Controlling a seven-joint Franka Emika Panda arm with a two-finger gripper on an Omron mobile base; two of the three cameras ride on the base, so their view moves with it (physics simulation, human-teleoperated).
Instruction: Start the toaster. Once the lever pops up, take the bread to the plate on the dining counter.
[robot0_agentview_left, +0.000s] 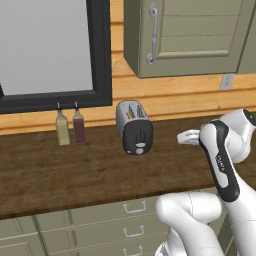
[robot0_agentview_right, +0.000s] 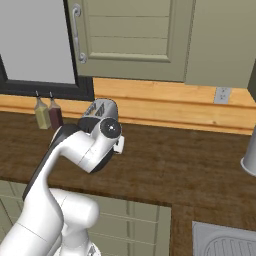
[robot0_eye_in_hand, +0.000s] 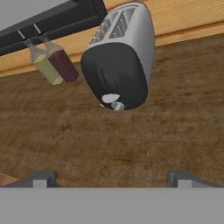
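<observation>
Your gripper stands spread wide with nothing between its fingers; in the hand view the two dark fingertips sit far apart at the bottom, over bare wood. Straight ahead of the gripper, a short way off and not touched, you have the toaster, its black front panel turned toward the hand. On that panel you can see the white lever; a small grey knob just below it is too small for you to identify. The slots on top are in view, but you cannot tell whether bread sits in them. Beyond the toaster and off to its left stand two slim bottles, one yellowish and one dark red, touching or nearly so, against the light wood backsplash. All of this rests on the dark wooden worktop. From the left base view, you see the hand to the right of the toaster, level with it.
</observation>
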